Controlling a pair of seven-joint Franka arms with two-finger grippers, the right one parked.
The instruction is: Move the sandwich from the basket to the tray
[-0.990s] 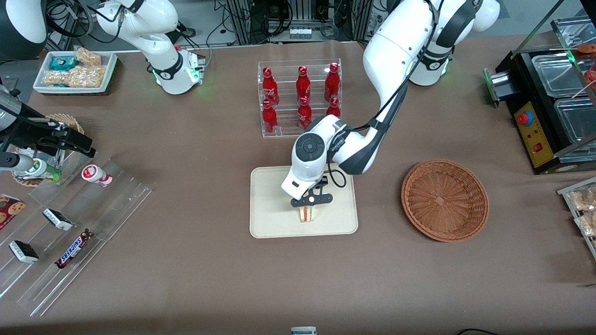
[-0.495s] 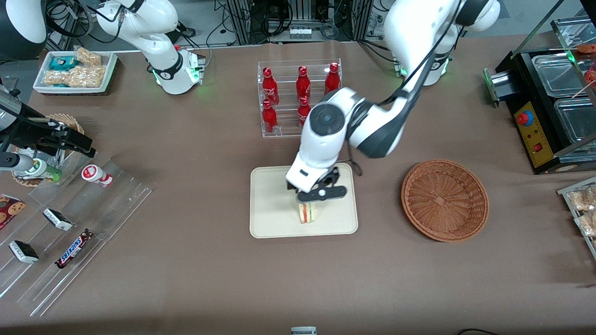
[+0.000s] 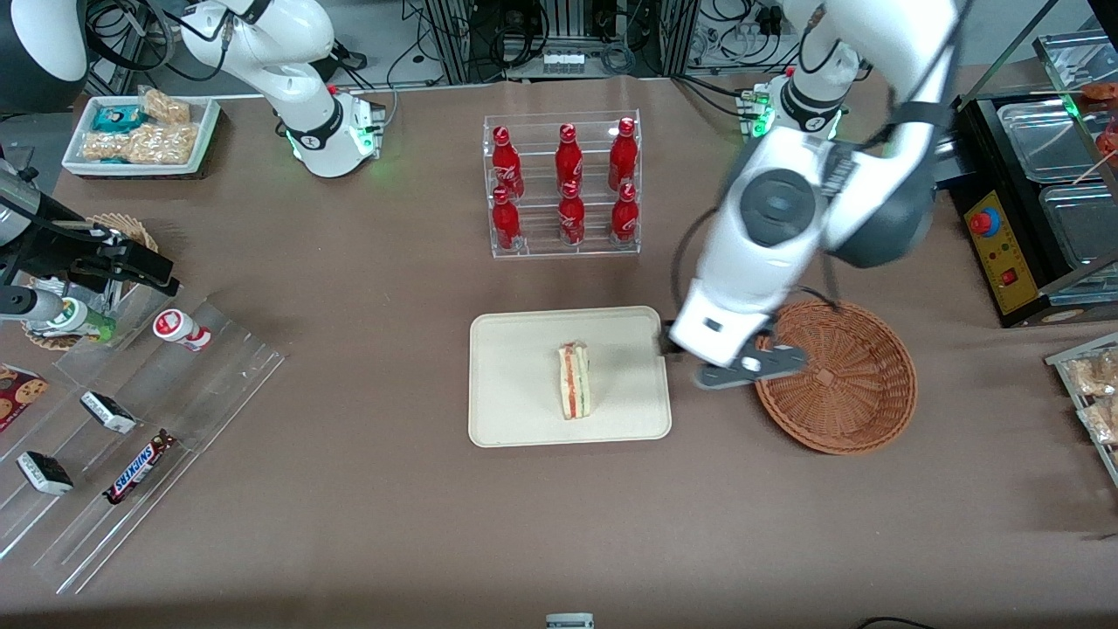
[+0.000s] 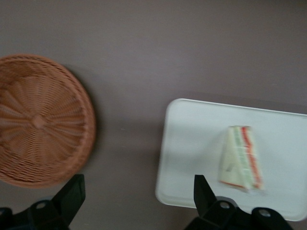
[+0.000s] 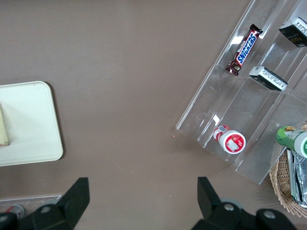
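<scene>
Now, your itemised view: the sandwich (image 3: pixel 575 380), one triangular wedge of pale bread with its red-orange and green filling edge showing, lies on the tray (image 3: pixel 515 411), near its middle, touched by nothing; the wrist view shows the same wedge (image 4: pixel 241 158) resting flat on the cream tray (image 4: pixel 192 143). The tray, rectangular with rounded corners and a low rim, sits mid-table and holds only that wedge. The basket (image 3: pixel 852 402), round reddish-brown wicker, stands just beside the tray toward the working arm's end of the table; you can see nothing inside it in either view (image 4: pixel 41 120). The gripper (image 3: pixel 753 367) hangs in the air over the gap between tray and basket, overlapping the basket's rim in the front view, with its fingers (image 4: pixel 72 194) spread wide and nothing between them. Farther from the front camera than the tray you have a clear acrylic rack (image 3: pixel 563 249) holding six red bottles (image 3: pixel 569 157). Toward the parked arm's end lie stepped clear racks (image 3: pixel 131 437) with a Snickers bar (image 3: pixel 138 467), and a white bin of snacks (image 3: pixel 144 131) sits farther from the camera than those racks.
</scene>
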